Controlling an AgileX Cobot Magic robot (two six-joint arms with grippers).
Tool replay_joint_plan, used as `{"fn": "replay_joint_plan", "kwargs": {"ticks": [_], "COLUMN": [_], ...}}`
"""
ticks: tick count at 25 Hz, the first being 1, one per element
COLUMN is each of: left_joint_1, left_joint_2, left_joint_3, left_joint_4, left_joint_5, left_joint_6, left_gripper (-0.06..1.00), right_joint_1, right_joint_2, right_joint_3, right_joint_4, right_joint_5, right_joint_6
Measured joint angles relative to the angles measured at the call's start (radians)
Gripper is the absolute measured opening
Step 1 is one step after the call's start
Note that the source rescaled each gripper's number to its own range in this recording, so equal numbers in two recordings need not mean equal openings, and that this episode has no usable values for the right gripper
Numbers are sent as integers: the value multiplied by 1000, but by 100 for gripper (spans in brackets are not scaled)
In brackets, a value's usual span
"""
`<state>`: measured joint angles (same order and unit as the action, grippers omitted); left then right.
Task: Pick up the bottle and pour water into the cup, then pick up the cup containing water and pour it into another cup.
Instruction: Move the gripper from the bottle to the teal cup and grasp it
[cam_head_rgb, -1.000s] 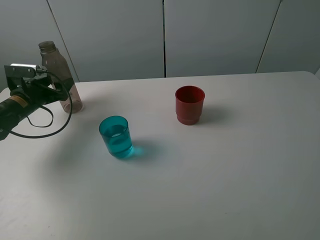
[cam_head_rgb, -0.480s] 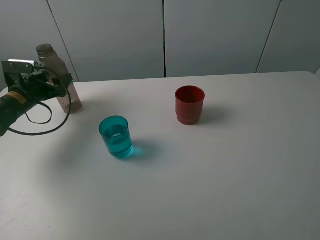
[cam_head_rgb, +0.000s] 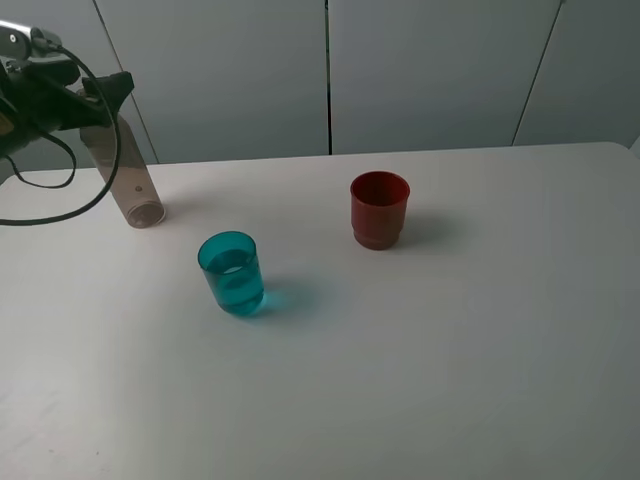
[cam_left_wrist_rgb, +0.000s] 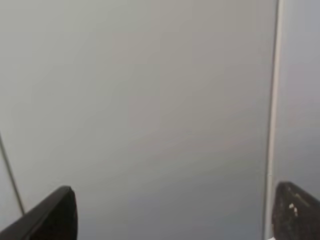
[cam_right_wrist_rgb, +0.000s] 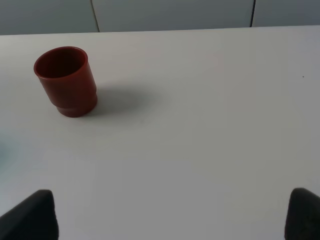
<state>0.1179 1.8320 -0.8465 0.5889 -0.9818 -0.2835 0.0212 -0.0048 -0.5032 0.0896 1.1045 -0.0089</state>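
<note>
**Change.** The left gripper (cam_left_wrist_rgb: 172, 212) has risen clear of the bottle (cam_head_rgb: 127, 182) and moved toward 12 o'clock. The bottle stands alone on the tabletop (cam_head_rgb: 480, 330), at 10 o'clock of the cup (cam_head_rgb: 232, 273). The cup holds water, so the first pour reads as complete and the cup-to-cup pour is due next. Another cup (cam_head_rgb: 379, 208) stands at 2 o'clock of the cup, well apart.

**Views.** Only the exterior view shows the bottle and the water. The left wrist view shows bare wall between fingers spread apart, holding nothing. The right wrist view shows the right gripper (cam_right_wrist_rgb: 172, 215) likewise spread and empty, facing another cup.
</note>
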Motion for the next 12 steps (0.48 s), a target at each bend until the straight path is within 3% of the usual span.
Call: {"fn": "replay_joint_plan", "kwargs": {"ticks": [4,10,12], "left_joint_1": [-28,-37,-37], "left_joint_2": [-115,-174,-174], "left_joint_3": [0,-1,13], "left_joint_4": [193,678,790], "left_joint_5": [43,-11,-40], "left_joint_6": [-174,-425,-469], "left_gripper": [99,99,99], "right_joint_1": [0,0,0], "right_joint_2": [0,0,0], "right_joint_3": [0,0,0], "right_joint_4": [0,0,0], "right_joint_5": [0,0,0], "right_joint_6": [0,0,-3]}}
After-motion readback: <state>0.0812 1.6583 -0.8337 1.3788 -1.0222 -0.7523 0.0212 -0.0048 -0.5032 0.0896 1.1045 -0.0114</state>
